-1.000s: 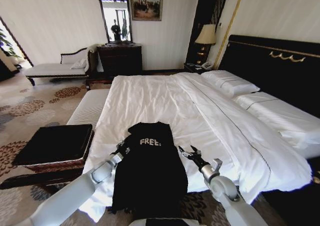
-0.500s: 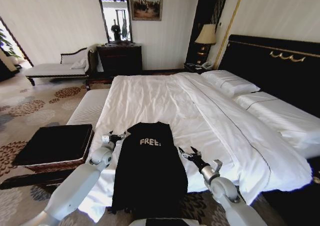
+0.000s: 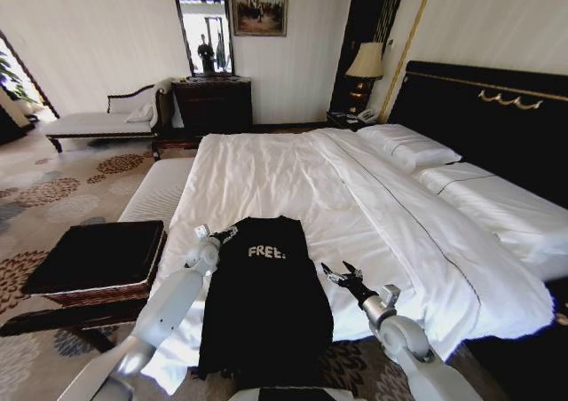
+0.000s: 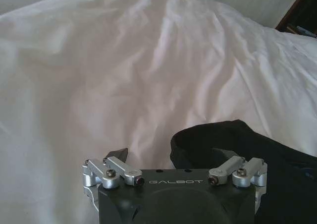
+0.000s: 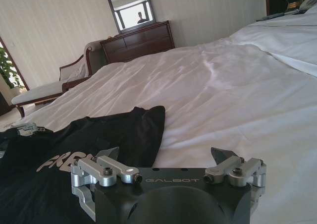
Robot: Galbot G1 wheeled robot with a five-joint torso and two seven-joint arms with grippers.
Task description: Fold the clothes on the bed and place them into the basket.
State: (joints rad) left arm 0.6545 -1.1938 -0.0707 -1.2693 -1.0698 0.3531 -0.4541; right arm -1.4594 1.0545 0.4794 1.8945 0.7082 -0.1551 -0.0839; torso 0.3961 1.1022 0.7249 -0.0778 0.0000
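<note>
The left gripper (image 3: pixel 216 235) hovers with fingers spread just beside the far left shoulder of the black T-shirt (image 3: pixel 266 303). The right gripper (image 3: pixel 342 274), also spread, waits near the shirt's right edge, farther down the body. The shirt lies flat at the near end of the bed (image 3: pixel 293 170), its long axis running away from the robot; the left arm looks better placed for the collar end.
</note>
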